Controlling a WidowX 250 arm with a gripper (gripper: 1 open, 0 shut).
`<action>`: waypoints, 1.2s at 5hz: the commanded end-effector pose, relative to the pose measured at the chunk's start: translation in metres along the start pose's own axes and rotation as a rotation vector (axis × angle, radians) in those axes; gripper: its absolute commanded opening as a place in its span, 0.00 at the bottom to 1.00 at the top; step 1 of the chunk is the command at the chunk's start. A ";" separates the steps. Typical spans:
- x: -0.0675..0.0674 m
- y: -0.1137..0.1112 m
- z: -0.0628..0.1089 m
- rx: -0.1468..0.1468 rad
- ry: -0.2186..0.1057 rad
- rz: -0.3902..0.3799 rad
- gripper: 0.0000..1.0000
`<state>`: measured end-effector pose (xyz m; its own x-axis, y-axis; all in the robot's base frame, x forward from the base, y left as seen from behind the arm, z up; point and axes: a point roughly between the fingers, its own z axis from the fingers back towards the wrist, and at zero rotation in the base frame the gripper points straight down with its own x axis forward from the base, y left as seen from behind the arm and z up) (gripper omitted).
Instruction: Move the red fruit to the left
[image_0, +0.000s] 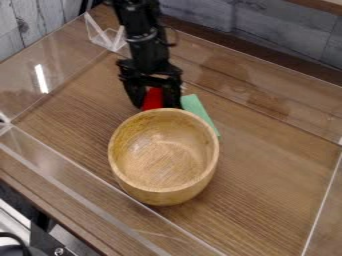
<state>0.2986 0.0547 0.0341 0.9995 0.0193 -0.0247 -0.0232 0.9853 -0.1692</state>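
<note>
The red fruit (152, 98) is a small bright red piece standing on the wooden table just behind the wooden bowl (163, 155). My gripper (151, 93) points straight down over it, open, with one black finger on each side of the fruit. Most of the fruit is hidden by the fingers (131, 92); only a red strip shows between them. I cannot tell whether the fingers touch it.
A flat green block (201, 112) lies right of the fruit, against the bowl's back rim. Clear plastic walls (80, 200) fence the table on the front and sides. A clear plastic corner piece stands left of the arm.
</note>
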 end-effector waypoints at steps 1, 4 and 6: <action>0.008 -0.019 0.030 0.012 -0.095 0.003 1.00; 0.015 -0.015 0.045 0.016 -0.128 0.089 0.00; 0.014 0.002 0.081 -0.015 -0.157 0.098 0.00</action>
<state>0.3060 0.0699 0.0909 0.9864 0.1603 0.0355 -0.1500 0.9678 -0.2021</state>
